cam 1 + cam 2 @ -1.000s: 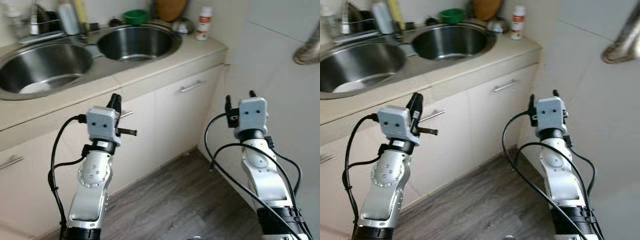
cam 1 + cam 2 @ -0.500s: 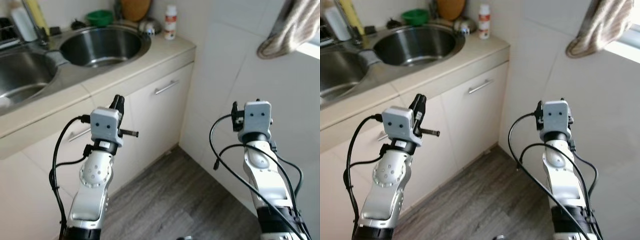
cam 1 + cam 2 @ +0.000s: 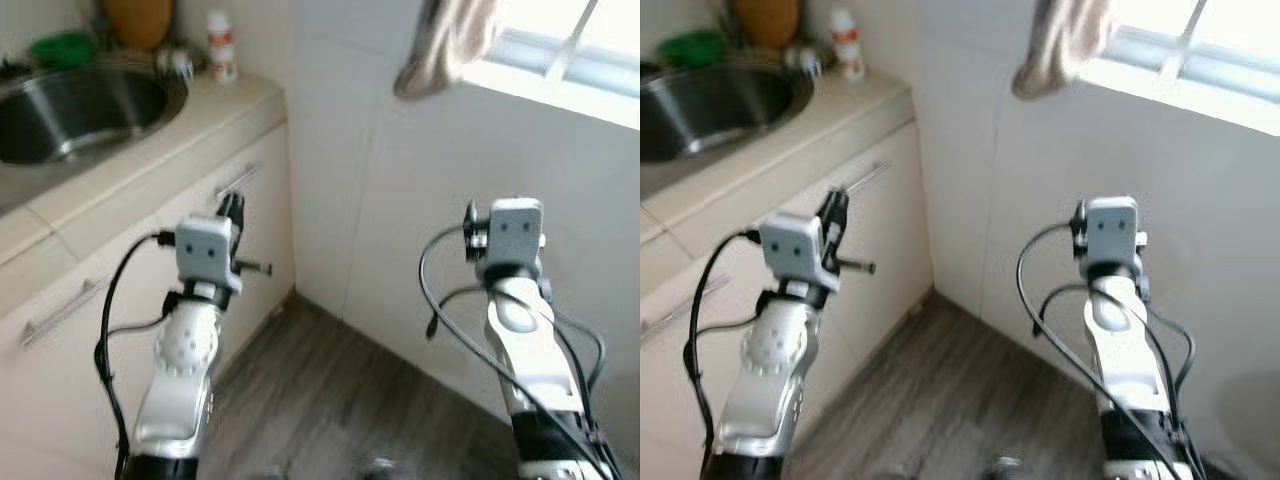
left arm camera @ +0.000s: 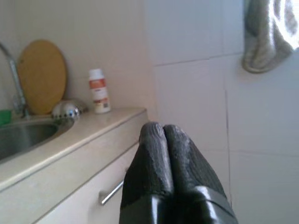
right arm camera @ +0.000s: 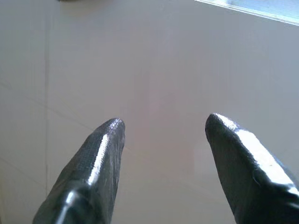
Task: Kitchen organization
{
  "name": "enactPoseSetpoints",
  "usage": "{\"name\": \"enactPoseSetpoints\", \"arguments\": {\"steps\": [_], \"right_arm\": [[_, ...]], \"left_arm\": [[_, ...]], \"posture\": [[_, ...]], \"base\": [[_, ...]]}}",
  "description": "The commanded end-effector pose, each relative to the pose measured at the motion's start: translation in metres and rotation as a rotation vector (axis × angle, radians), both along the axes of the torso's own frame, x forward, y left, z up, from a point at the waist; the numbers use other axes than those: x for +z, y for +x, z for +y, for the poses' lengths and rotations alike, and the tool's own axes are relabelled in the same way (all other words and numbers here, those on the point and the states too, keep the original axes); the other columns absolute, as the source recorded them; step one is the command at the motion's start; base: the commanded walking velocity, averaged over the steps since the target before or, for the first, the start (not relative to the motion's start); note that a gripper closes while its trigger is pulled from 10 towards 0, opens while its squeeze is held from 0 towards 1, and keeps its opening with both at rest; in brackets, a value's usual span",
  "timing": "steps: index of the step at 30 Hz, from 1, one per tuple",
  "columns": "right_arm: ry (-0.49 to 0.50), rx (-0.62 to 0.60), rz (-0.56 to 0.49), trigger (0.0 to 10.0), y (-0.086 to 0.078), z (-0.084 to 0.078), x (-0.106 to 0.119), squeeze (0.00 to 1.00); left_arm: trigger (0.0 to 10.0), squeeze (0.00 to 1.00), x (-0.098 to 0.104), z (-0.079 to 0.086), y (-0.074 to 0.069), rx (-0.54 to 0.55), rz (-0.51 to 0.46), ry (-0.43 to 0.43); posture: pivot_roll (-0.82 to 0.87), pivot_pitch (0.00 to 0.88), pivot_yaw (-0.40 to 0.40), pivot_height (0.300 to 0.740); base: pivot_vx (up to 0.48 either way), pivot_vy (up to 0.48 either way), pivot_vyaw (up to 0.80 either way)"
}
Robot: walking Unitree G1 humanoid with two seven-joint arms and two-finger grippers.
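Both arms are held up in front of me over the floor. My left gripper (image 3: 232,208) is shut with nothing in it; in the left wrist view its fingertips (image 4: 162,128) press together and point along the counter (image 3: 180,125). My right gripper (image 5: 163,126) is open and empty, facing a bare white tiled wall (image 3: 400,200). A steel sink (image 3: 75,110) lies in the counter at the upper left. Behind it stand a white bottle with a red label (image 3: 221,45), a green bowl (image 3: 60,48) and a round wooden board (image 4: 42,77).
Cream cabinet doors with bar handles (image 3: 235,181) run below the counter on my left. A beige towel (image 3: 445,45) hangs beside a bright window (image 3: 560,65) at the upper right. Grey wood floor (image 3: 340,400) lies between the cabinets and the wall.
The whole view has swung to the right: sink and counter slid to the left edge, and the towel and window came in. Both arms keep the same pose.
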State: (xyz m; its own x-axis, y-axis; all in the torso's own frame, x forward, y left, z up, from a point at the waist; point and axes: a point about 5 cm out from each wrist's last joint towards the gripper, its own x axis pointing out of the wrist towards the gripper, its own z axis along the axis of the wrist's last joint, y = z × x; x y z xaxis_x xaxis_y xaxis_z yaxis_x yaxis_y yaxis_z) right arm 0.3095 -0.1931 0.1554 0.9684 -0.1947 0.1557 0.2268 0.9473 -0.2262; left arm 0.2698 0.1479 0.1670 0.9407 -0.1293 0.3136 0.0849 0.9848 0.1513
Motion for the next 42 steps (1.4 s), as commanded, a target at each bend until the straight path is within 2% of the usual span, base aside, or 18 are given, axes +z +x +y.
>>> {"name": "enactPoseSetpoints", "arguments": {"steps": [1,7,10,17,19,33,38,40,42], "right_arm": [[0.010,-0.022,0.008,10.0,0.000,-0.005,-0.001,0.00],[0.004,-0.024,0.011,10.0,0.000,-0.005,-0.002,0.00],[-0.001,-0.025,0.017,10.0,0.000,-0.006,-0.003,0.00],[-0.003,-0.027,0.023,10.0,0.000,-0.007,-0.004,0.00],[0.000,-0.027,0.027,10.0,0.000,-0.006,-0.005,0.00],[0.001,-0.030,0.027,10.0,0.000,-0.007,-0.006,0.00],[-0.063,-0.002,-0.045,10.0,-0.002,-0.002,0.005,0.00],[-0.106,0.031,-0.088,10.0,-0.003,0.005,0.012,0.00],[-0.113,0.035,-0.091,10.0,-0.003,0.006,0.013,0.00]], "left_arm": [[10.0,0.00,0.000,-0.003,0.000,-0.013,0.010,-0.010],[10.0,0.00,0.001,-0.004,0.000,-0.016,-0.008,0.002],[10.0,0.00,-0.003,-0.007,0.001,-0.020,0.015,0.060],[10.0,0.00,-0.002,-0.004,0.001,-0.005,0.003,0.018],[10.0,0.00,-0.001,-0.002,0.001,0.006,0.004,-0.011],[10.0,0.00,-0.005,-0.005,0.001,-0.005,0.030,-0.020],[10.0,0.00,-0.005,-0.004,0.001,-0.001,0.031,-0.019],[10.0,0.00,-0.005,-0.004,0.002,-0.001,0.032,-0.017],[10.0,0.00,-0.005,-0.004,0.002,-0.001,0.030,-0.017]], "posture": [[0.00,0.026,0.023,0.740],[-0.01,0.023,0.024,0.740],[-0.01,0.020,0.023,0.740],[-0.01,0.016,0.020,0.740],[-0.01,0.014,0.018,0.740],[-0.01,0.014,0.021,0.740],[-0.01,0.021,0.022,0.740],[-0.01,0.021,0.022,0.740],[-0.01,0.023,0.021,0.740]], "base": [[0.000,0.480,-0.80],[0.000,0.000,-0.80],[0.170,-0.270,-0.80],[0.035,-0.438,-0.80],[0.000,0.000,-0.80],[0.000,0.000,-0.80],[0.000,0.170,-0.42],[0.000,0.315,0.00],[0.000,0.349,0.00]]}}
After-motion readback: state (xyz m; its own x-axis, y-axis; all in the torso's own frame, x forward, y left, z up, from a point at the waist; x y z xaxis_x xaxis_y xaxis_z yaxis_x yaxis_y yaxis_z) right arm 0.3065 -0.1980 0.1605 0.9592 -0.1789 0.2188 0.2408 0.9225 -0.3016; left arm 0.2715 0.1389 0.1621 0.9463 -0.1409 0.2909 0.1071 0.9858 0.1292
